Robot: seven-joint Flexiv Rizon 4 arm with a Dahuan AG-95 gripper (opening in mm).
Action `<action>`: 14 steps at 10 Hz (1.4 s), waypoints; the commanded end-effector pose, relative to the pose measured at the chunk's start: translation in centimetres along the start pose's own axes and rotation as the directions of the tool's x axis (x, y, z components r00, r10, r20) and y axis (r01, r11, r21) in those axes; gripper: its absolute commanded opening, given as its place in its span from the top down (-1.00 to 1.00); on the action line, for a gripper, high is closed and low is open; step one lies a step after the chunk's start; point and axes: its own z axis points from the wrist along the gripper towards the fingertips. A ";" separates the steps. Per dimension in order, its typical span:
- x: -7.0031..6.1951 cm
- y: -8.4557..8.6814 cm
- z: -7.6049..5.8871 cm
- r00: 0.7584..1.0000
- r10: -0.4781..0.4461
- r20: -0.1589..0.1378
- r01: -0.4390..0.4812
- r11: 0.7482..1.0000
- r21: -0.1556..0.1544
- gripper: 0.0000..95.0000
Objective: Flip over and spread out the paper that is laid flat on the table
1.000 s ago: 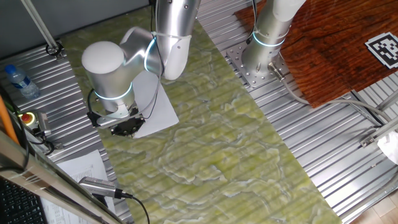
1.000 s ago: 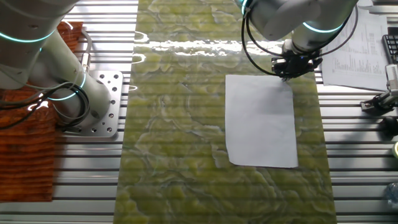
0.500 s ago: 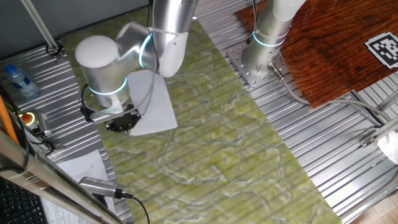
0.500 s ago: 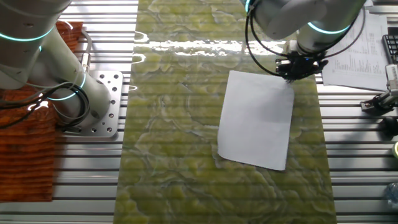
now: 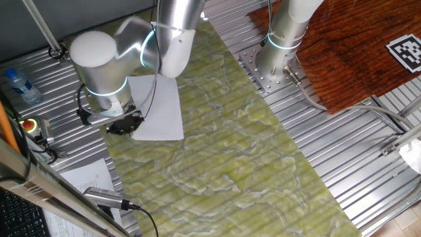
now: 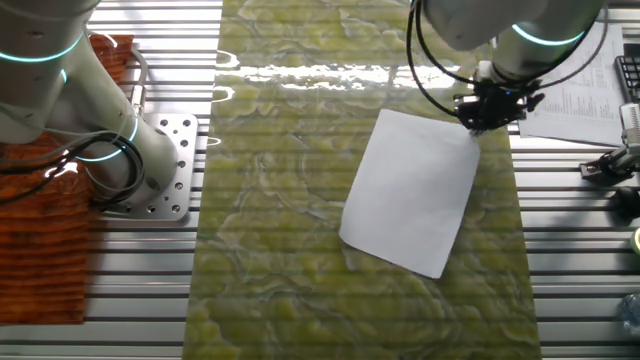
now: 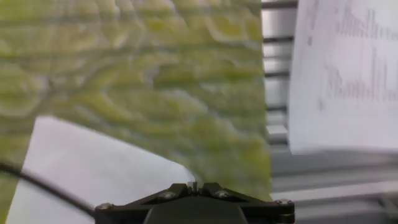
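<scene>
The paper (image 5: 161, 108) is a blank white sheet on the green-yellow mat of the table (image 5: 250, 151). It lies skewed in the other fixed view (image 6: 410, 190). My gripper (image 5: 123, 125) is at the sheet's corner near the mat's edge, and in the other fixed view the gripper (image 6: 478, 122) sits on the top right corner. In the hand view the gripper (image 7: 194, 185) has its jaws together on the corner of the paper (image 7: 93, 165). Whether the rest of the sheet touches the mat, I cannot tell.
A printed sheet (image 6: 580, 80) lies on the ribbed metal panel just beyond the mat's edge, close to my gripper, and shows in the hand view (image 7: 348, 74). A second arm's base (image 5: 279, 46) and a wood-grain board (image 5: 355, 46) stand on the opposite side. A water bottle (image 5: 20, 85) lies near the panel's edge.
My gripper has moved toward the mat's edge with the paper's corner, and the sheet has swung round from square to skewed.
</scene>
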 end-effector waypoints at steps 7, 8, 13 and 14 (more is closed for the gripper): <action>4.2 0.0 -8.4 0.994 0.070 -0.081 -0.073 0.997 -0.037 1.00; 4.6 0.1 -9.1 0.992 0.083 -0.097 -0.087 0.996 -0.035 1.00; 5.6 1.8 -13.8 0.978 0.168 -0.121 -0.172 0.985 -0.025 1.00; 5.7 2.2 -14.7 0.975 0.187 -0.125 -0.191 0.981 -0.023 1.00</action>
